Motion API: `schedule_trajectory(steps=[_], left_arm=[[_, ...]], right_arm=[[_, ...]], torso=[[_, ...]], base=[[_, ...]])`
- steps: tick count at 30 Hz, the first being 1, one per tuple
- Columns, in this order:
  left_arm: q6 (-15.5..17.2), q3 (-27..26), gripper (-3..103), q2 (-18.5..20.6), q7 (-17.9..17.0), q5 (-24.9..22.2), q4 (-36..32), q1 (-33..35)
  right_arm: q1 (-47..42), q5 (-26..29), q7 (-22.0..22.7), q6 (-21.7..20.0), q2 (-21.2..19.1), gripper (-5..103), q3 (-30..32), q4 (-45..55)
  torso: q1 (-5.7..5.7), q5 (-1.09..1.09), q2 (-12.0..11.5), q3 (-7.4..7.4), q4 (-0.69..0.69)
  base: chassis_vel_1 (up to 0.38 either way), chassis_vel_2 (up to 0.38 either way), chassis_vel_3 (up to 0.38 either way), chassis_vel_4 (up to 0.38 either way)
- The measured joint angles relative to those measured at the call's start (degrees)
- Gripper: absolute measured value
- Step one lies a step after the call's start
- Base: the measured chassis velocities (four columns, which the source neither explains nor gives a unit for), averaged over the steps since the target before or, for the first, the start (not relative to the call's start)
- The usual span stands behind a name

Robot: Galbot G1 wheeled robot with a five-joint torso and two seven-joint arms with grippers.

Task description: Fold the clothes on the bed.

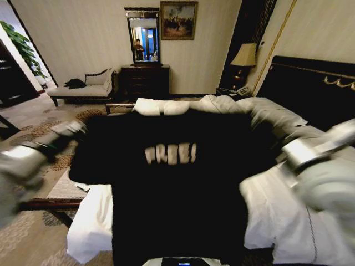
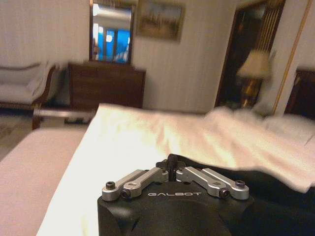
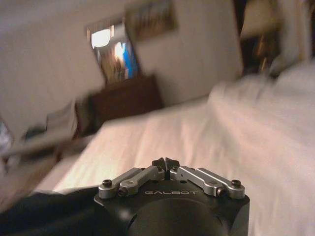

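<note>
Head view: T-shirt (image 1: 172, 166) covers bed (image 1: 277, 210)

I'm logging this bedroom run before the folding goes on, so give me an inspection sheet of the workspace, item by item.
Surface: bed with rumpled white bedding, dark headboard at the robot's right.
Job's things: black T-shirt, white "FREE!" lettering facing the head camera, spread wide between the two arms, above the bedding.
Clutter: nothing seen on the bedding.
Grippers: left tool shut, at the shirt's left edge, dark cloth beside it; right tool shut, at the shirt's right edge; both pinch cloth.
Cables: nothing seen.
Surroundings: dark dresser with mirror against the far wall, painting, lamp, pale chaise, patterned carpet.
</note>
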Motion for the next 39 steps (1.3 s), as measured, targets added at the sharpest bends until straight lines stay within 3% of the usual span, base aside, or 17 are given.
schedule_trajectory(steps=[1,2,3,6,7,11,13,16,26,33,37,39], left_arm=[[-0.39,4.40,2,-0.40,0.24,3.16,1.90,-1.57],[-0.39,4.40,2,-0.40,0.24,3.16,1.90,-1.57],[-0.68,7.95,2,-0.82,0.43,5.24,3.47,-3.10],[-1.62,18.91,2,-2.99,1.03,11.21,10.14,-9.78],[-1.62,18.91,2,-2.99,1.03,11.21,10.14,-9.78],[-3.40,27.17,2,-7.56,1.53,15.10,20.91,-18.13],[-3.62,28.02,2,-8.28,1.61,15.56,22.30,-19.13],[-4.97,33.01,2,-13.19,2.27,18.70,30.58,-25.68],[-9.87,39.80,2,-22.39,5.05,24.08,47.36,-38.07],[-13.54,41.36,2,-26.87,7.78,28.23,56.16,-41.38],[-14.19,42.65,2,-29.78,8.66,32.45,63.90,-41.67],[-14.19,42.67,2,-30.06,8.66,32.68,64.53,-41.67]], right_arm=[[0.62,-1.48,-0.52,0.01,0.98,0,-3.39,-2.45],[0.62,-1.48,-0.52,0.01,0.98,0,-3.39,-2.45],[1.48,-2.84,-1.53,0.23,1.76,0,-6.02,-4.70],[5.41,-9.39,-6.84,2.19,4.05,0,-14.32,-13.29],[5.41,-9.39,-6.84,2.19,4.05,0,-14.32,-13.29],[11.85,-15.45,-12.74,5.00,6.99,0,-21.94,-24.52],[12.92,-16.20,-13.41,5.47,7.43,0,-22.88,-26.22],[20.17,-20.07,-17.04,8.13,10.70,0,-28.41,-36.38],[33.75,-24.49,-20.52,12.80,18.07,0,-34.93,-55.92],[37.45,-27.70,-24.78,15.66,22.12,0,-37.56,-64.49],[37.72,-31.66,-26.32,17.19,26.01,0,-39.86,-72.19],[37.68,-32.06,-26.36,17.27,26.47,0,-39.98,-72.83]], torso=[[-0.01,-0.01,0.00,0.00,0.02],[-0.01,-0.01,0.00,0.00,0.02],[0.00,-0.01,0.00,0.00,0.04],[0.00,0.00,-0.01,0.01,0.05],[0.00,0.00,-0.01,0.01,0.05],[0.02,0.03,-0.01,0.01,0.01],[0.01,0.04,-0.01,0.01,0.02],[0.01,0.01,-0.01,0.01,0.04],[0.03,0.02,-0.02,0.02,0.03],[-0.02,0.01,0.00,-0.01,0.03],[0.01,0.01,-0.01,0.00,0.03],[0.01,0.00,-0.01,0.00,0.03]], base=[[0.000,0.000,0.000,0.000],[0.000,0.000,0.000,0.000],[0.000,0.000,0.000,0.000],[0.000,0.000,0.000,0.000],[0.000,0.000,0.000,0.000],[0.000,0.000,0.000,0.000],[0.000,0.000,0.000,0.000],[0.000,0.000,0.000,0.000],[0.000,0.000,0.000,0.000],[0.000,0.000,0.000,0.000],[0.000,0.000,0.000,0.000],[0.000,0.000,0.000,0.000]])
